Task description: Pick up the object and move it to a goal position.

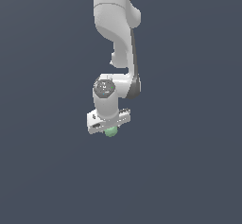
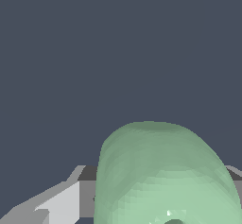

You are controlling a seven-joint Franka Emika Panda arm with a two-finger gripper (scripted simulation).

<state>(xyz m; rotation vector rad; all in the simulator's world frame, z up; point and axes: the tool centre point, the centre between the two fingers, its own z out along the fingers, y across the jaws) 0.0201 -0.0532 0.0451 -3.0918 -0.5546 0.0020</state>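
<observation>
The object (image 1: 111,133) is a small pale mint-green rounded chunk that peeks out just under the white gripper (image 1: 110,129) in the exterior view, near the middle of the picture. In the wrist view the object (image 2: 160,171) fills much of the frame, very close to the camera, with a dark dimple at its near end. A grey finger (image 2: 56,204) presses against one side of it and the edge of the other finger (image 2: 235,180) shows on the opposite side. The gripper (image 2: 163,209) is shut on the object. Most of the fingers are hidden by the hand in the exterior view.
A plain dark blue-grey surface (image 1: 189,171) surrounds the gripper on every side. The white arm (image 1: 116,24) comes down from the top of the exterior view. No other objects or edges show.
</observation>
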